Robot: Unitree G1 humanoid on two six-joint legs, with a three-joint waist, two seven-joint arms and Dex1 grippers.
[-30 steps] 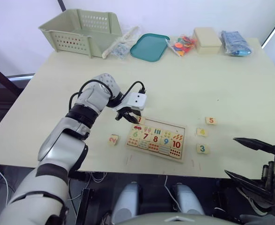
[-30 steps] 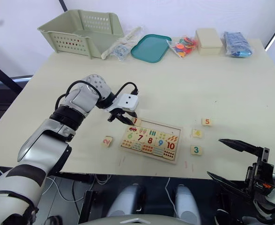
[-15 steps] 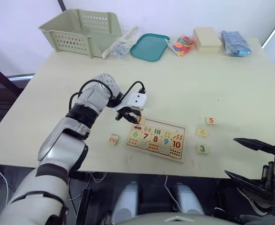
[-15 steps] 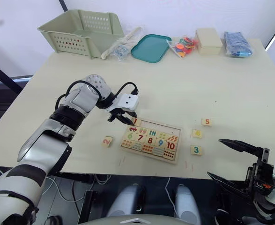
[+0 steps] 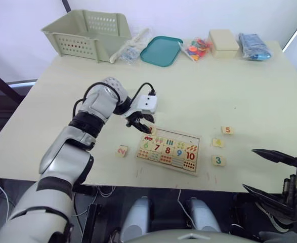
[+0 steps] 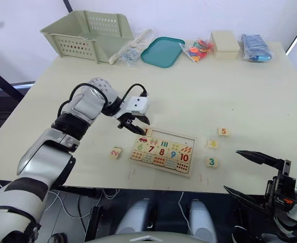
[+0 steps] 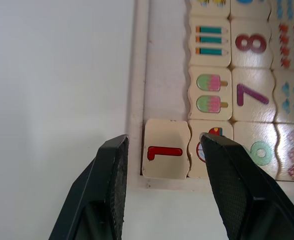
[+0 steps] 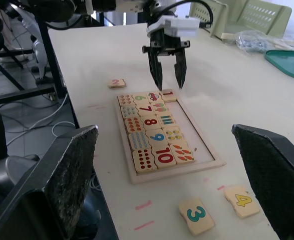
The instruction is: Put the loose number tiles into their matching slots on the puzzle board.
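Note:
The puzzle board lies near the table's front edge, its far row of slots mostly empty. Tile 1 lies in the end slot at the board's left corner, beside the car picture. My left gripper hangs open just above that tile, its fingers straddling it without touching. Tile 2 lies loose to the left of the board. Tiles 5, 4 and 3 lie loose to its right. My right gripper is wide open and empty, off the table's front right edge.
Along the far edge stand a green basket, a clear bag, a teal tray, a bag of colourful pieces, a cream box and a blue bag.
My left gripper has lifted slightly up and back from the board's corner, leaving tile 1 in place. The right arm has not moved.

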